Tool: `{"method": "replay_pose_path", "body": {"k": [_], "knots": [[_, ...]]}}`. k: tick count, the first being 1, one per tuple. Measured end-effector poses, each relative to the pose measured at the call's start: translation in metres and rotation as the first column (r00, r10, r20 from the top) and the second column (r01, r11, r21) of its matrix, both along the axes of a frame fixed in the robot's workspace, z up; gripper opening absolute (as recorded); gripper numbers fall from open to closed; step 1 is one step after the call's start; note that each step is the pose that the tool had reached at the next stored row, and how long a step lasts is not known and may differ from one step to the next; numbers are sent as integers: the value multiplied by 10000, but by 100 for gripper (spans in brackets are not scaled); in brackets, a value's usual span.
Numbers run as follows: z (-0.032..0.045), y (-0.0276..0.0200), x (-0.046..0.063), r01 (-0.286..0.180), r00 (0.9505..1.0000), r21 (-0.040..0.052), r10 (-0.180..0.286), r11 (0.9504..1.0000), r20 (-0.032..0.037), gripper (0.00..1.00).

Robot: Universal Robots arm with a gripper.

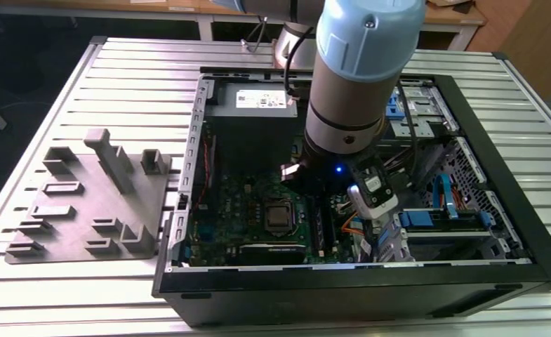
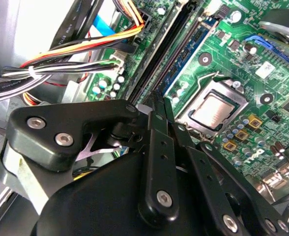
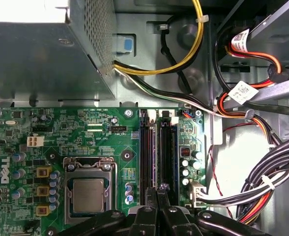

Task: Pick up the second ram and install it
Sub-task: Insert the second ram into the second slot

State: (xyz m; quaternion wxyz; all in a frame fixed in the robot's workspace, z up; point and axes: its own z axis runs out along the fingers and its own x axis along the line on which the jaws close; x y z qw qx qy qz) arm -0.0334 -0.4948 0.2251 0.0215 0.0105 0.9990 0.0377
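Hanging over an open computer case (image 1: 514,210) on a slatted metal table (image 1: 135,70), the arm (image 1: 359,70) reaches down to the motherboard (image 1: 247,210). The exterior view gives the wider layout: a grey fixture plate (image 1: 88,203) lies on the table to the exterior view's left of the case, well apart from the gripper, and a boxy power supply (image 1: 252,105) sits at the far end of the case. From there the gripper is a dark shape low beside the processor socket (image 1: 277,217), its fingers not readable. Both wrist views look down past the gripper (image 3: 161,189) (image 2: 159,98). They show its black fingers (image 3: 149,216) (image 2: 157,147) drawn in until a thin slit is left, tips just above the near end of the long black memory slots (image 3: 147,147) (image 2: 169,49). Whether a board edge is pinched in that slit cannot be told. The second ram cannot be singled out; if it is there, it is edge-on at the fingertips, lost against the slots. The first wrist view adds the perforated power supply wall (image 3: 36,59) and a yellow cable (image 3: 184,59) looping beyond the slots. The second wrist view adds a blue-edged slot (image 2: 184,64) beside the black ones, and orange and white wires (image 2: 85,46) on the other side
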Motion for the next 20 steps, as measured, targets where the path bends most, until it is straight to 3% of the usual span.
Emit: {"method": "replay_pose_path", "body": {"k": [20], "knots": [[-38,0,-20,1,10000,13,-1,10000,12,8]]}}
